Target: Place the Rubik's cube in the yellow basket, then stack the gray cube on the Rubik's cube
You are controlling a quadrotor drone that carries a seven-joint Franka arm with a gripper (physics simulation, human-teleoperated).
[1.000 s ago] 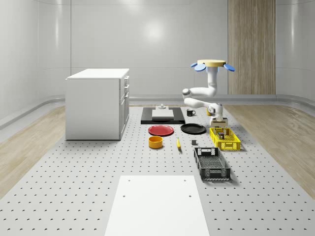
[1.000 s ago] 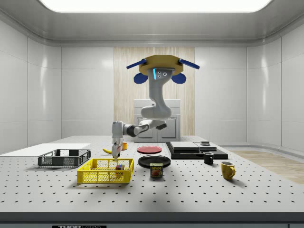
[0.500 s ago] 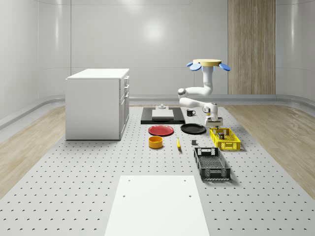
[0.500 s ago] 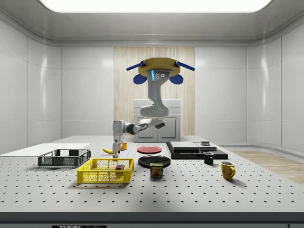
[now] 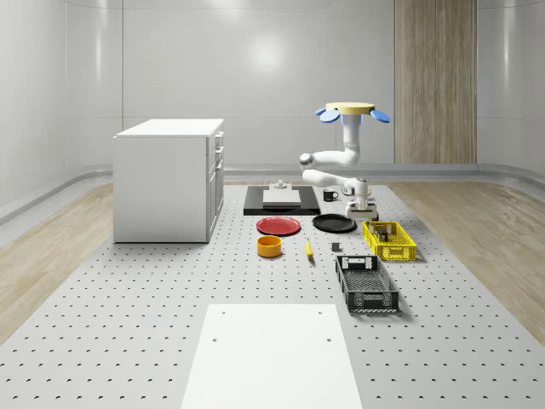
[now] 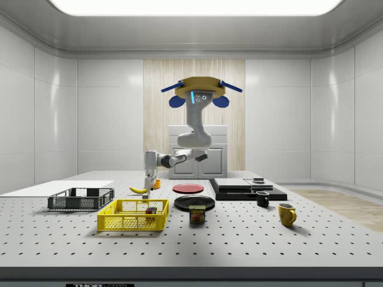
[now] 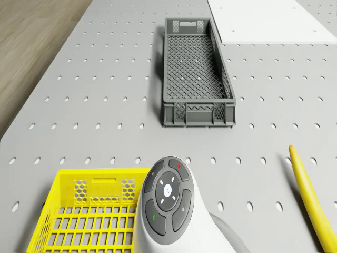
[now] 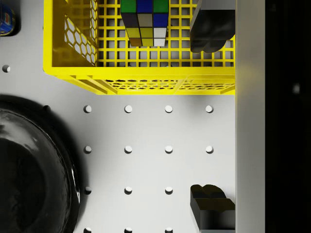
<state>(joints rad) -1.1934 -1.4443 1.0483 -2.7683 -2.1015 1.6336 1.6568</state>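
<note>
- Since a second ago the drone has shifted toward the whole-scene view's left: it hung above the far end of the yellow basket and now hovers high over the surface between the black plate and that basket.
- The arm has swung with it; the gripper was over the basket's far end and now hangs just outside it, on the black plate's side, clear of the surface.
- In the side view the gripper has risen and sits beyond the basket, no longer dipping toward it.
- The jaws are open wide and hold nothing; in the wrist view the gripper has one fingertip over the basket's floor and the other over bare surface, with the basket's long side wall crossing between them.
- The Rubik's cube lies inside the yellow basket, on its mesh floor near the far end wall, just beside the fingertip that overhangs the basket and not between the jaws.
- In the side view the Rubik's cube shows through the basket's right end.
- The gray cube cannot be made out.
- The gray crate sits beyond the basket's near end, toward the white mat; the banana lies beside it on the surface.
</note>
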